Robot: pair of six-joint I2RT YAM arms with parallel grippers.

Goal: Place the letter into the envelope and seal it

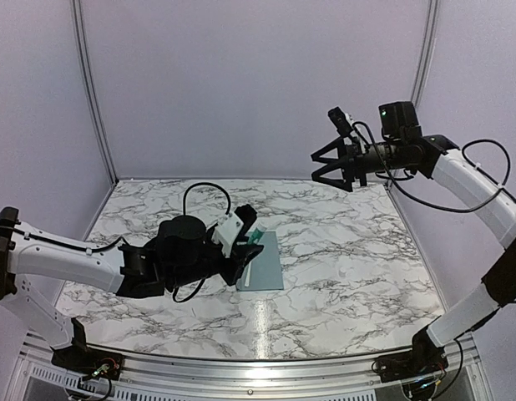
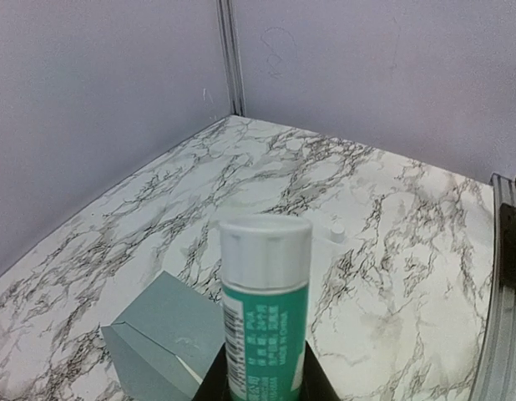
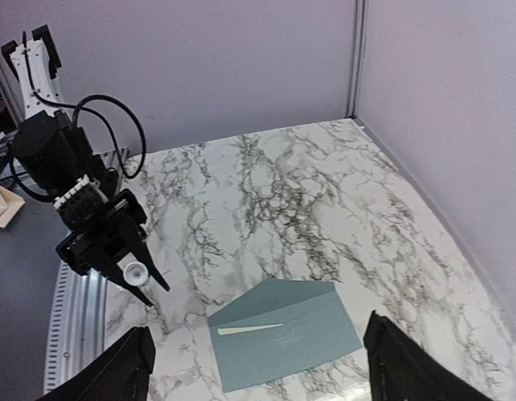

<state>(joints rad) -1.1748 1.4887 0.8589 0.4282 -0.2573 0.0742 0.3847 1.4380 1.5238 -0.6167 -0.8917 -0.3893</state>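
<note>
Clamping glue tube (image 2: 265, 313) — right jaws wide

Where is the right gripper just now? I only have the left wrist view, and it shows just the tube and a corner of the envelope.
Observer: The right gripper hangs high over the far right part of the table, its jaws open and empty.
Operator: And where does my tube sit against the whole envelope?
Observer: In the top view the left gripper holds the tube at the left edge of the envelope.
Operator: How does the flap look?
Observer: In the right wrist view the envelope lies flat, with a pale strip showing along the flap line. I cannot tell whether it is sealed.
</note>
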